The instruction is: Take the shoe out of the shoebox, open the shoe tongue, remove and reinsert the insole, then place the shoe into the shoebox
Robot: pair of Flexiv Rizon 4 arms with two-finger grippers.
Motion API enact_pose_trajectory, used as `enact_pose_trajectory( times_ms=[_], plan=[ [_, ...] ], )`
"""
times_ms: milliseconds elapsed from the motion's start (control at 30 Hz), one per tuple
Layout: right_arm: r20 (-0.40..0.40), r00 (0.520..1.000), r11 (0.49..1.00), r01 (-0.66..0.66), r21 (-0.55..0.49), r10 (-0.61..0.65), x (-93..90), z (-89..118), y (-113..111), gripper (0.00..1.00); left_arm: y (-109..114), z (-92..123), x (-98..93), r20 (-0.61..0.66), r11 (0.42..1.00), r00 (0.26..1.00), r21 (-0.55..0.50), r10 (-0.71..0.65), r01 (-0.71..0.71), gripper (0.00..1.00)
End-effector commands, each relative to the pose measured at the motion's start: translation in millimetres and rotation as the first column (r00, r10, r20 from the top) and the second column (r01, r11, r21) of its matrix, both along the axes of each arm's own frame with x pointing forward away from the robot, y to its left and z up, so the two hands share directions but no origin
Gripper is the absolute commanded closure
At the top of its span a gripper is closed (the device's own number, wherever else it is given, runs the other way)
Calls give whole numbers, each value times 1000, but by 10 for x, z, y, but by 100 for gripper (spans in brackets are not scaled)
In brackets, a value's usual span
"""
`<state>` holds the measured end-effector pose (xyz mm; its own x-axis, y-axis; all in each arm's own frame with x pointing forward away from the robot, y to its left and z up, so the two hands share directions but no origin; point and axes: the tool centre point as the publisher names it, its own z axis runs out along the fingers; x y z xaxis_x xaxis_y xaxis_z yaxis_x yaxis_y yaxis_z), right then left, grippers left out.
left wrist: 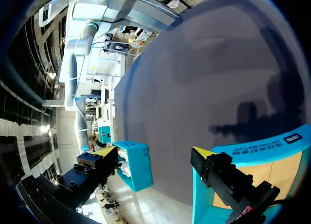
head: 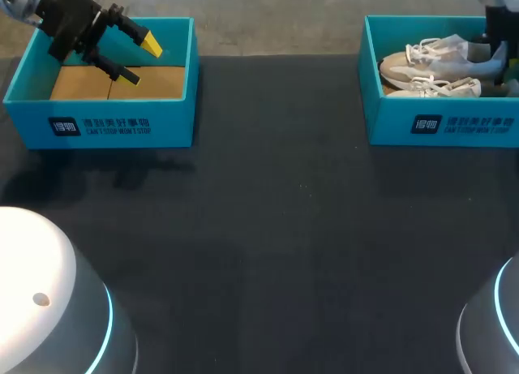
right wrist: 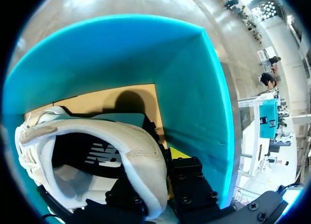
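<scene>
Right pincer [right wrist: 155, 173] closed on heel collar of shoe [right wrist: 131, 141] inside shoebox [right wrist: 194, 88]: likely light, floppy, firmest there; left pincer [head: 139, 60] open, well apart.

Head view: the right shoebox [head: 389, 106] runs off the edge, so its 2 outer corners escape you; the right arm [head: 499, 21] is cut off above, and it covers the heel of the shoe [head: 438, 62]. Right wrist view: the heel collar masks much of the right tool [right wrist: 160, 173]; the toe is hidden. Left wrist view: the left shoebox [left wrist: 252, 150] is cropped, and the right shoebox's contents are too small to tell.
</scene>
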<state>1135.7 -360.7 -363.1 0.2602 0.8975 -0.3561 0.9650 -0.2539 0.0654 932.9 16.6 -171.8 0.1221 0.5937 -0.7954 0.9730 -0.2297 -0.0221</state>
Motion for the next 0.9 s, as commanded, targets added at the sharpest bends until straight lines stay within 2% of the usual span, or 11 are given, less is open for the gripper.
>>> enact_pose_trajectory(
  times_ms=[33, 167, 200, 300, 767, 900],
  plan=[
    [-12, 1000, 1000, 6, -3, -6, 62, -46, 0, 100, 5, 4, 3, 0, 1000, 1000, 2, -2, 2, 0],
    [-14, 1000, 1000, 10, -3, -10, 66, -52, 0, 100, 5, 4, 3, 0, 1000, 1000, 2, -2, 2, 0],
    [-15, 1000, 1000, 11, -3, -11, 72, -53, 2, 74, 5, 4, 3, 0, 1000, 1000, 2, -2, 2, 0],
    [-12, 1000, 1000, 14, -3, -14, 75, -27, 8, 62, 5, 4, 3, 0, 1000, 1000, 2, -2, 2, 0],
    [21, 1000, 1000, 8, 7, -8, 53, 205, 77, 60, 5, 4, 3, 0, 1000, 1000, 2, -2, 2, 0],
    [66, 998, 1000, 5, 27, -7, 67, 429, 114, 59, 5, 4, 3, 0, 1000, 1000, 2, -2, 2, 0]
  ],
)
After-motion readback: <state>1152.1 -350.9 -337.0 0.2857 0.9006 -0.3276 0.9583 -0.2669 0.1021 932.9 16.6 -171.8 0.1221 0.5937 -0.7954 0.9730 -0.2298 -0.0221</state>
